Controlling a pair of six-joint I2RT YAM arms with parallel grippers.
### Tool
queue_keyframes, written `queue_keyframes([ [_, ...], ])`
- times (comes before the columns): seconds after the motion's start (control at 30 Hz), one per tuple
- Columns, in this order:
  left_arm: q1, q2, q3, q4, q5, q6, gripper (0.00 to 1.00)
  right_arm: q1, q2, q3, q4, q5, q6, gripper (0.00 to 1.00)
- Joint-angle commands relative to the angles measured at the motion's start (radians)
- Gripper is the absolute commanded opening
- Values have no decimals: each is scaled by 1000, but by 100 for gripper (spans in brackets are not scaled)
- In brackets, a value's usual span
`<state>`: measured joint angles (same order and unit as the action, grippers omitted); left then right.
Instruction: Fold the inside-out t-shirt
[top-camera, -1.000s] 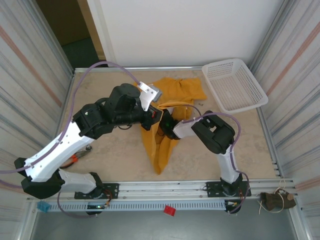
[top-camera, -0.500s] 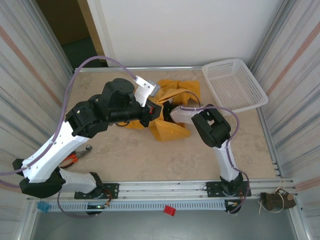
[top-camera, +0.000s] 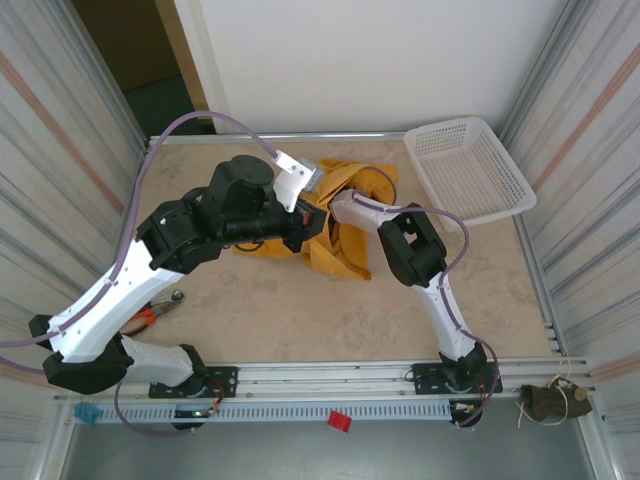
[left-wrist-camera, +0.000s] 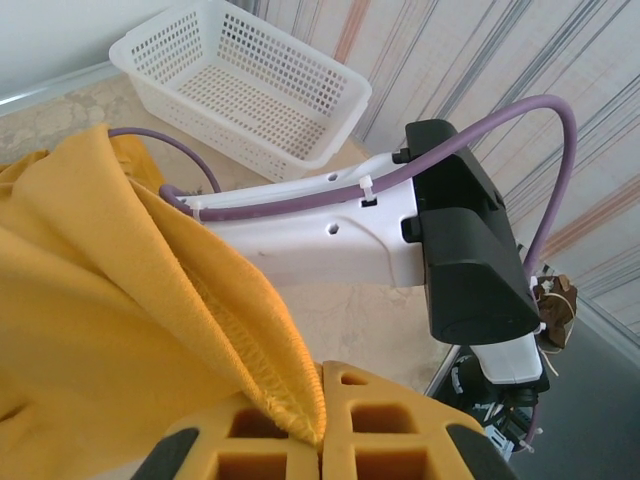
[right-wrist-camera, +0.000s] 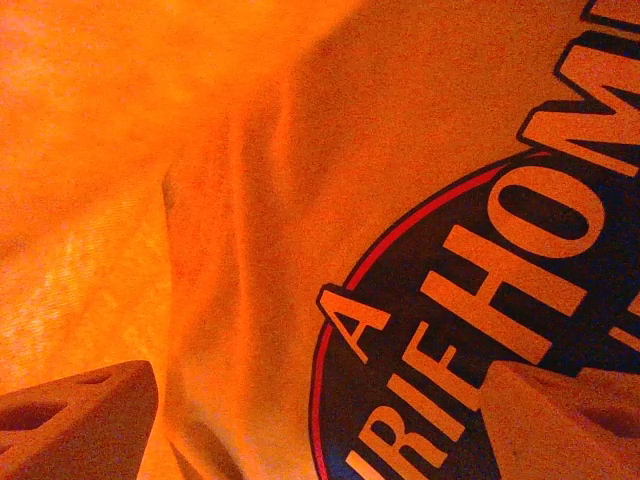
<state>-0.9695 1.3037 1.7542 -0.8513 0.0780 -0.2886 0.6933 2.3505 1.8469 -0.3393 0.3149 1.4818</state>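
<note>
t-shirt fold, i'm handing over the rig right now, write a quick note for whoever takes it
Left gripper: shut, pinching a stitched hem of the t-shirt.
Right gripper: open, fingers spread over the shirt's dark printed lettering, gripping nothing.
T-shirt: bunched in a heap between the two arms towards the far side of the table, left of the white basket.
Done: no neat fold visible yet.
Left: spread the shirt flat, then make all the folds.
</note>
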Motion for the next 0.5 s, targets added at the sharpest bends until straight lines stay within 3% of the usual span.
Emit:
queue_keyframes([
  [0.0, 2, -34, 26, 82, 9, -12, 0, -15, 80, 8, -224, -20, 37, 83],
  [0.2, 2, -77, -12, 116, -37, -23, 0, -27, 76, -12, -276, -40, 99, 66],
  [0.47, 8, -121, -112, 134, -103, -29, 0, -7, 37, 17, -445, 84, -62, 78],
])
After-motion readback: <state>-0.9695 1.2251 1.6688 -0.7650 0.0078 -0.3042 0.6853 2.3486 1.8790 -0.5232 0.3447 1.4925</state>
